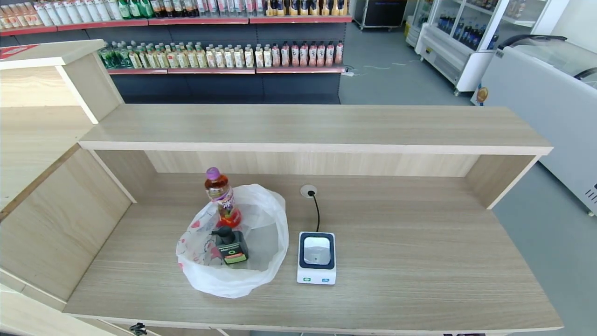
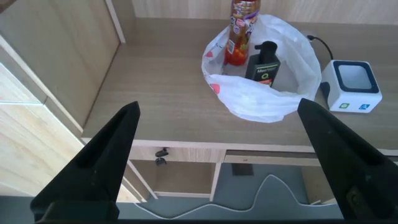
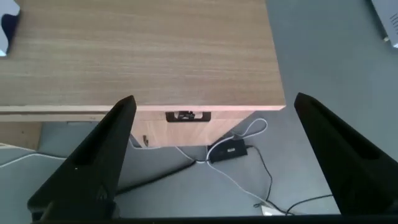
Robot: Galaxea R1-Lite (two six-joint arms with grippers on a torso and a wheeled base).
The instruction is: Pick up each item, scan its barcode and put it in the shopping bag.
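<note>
A white plastic shopping bag (image 1: 252, 275) lies open on the wooden counter (image 1: 419, 261), left of centre. Inside it stand a tea bottle with a purple cap (image 1: 220, 196) and a small black pump bottle (image 1: 231, 245). Right beside the bag sits the white barcode scanner (image 1: 316, 257) with its cable running to a hole in the counter. In the left wrist view the bag (image 2: 261, 102), both bottles and the scanner (image 2: 352, 86) lie ahead of my left gripper (image 2: 217, 165), which is open and held back off the counter's front edge. My right gripper (image 3: 211, 162) is open too, held back off the counter's front right corner.
A raised shelf (image 1: 312, 126) runs along the back of the counter, with side walls (image 1: 60, 224) left and right. The right half of the counter is bare wood. Cables (image 3: 236, 152) lie on the floor below the front edge. Store shelves and freezers stand behind.
</note>
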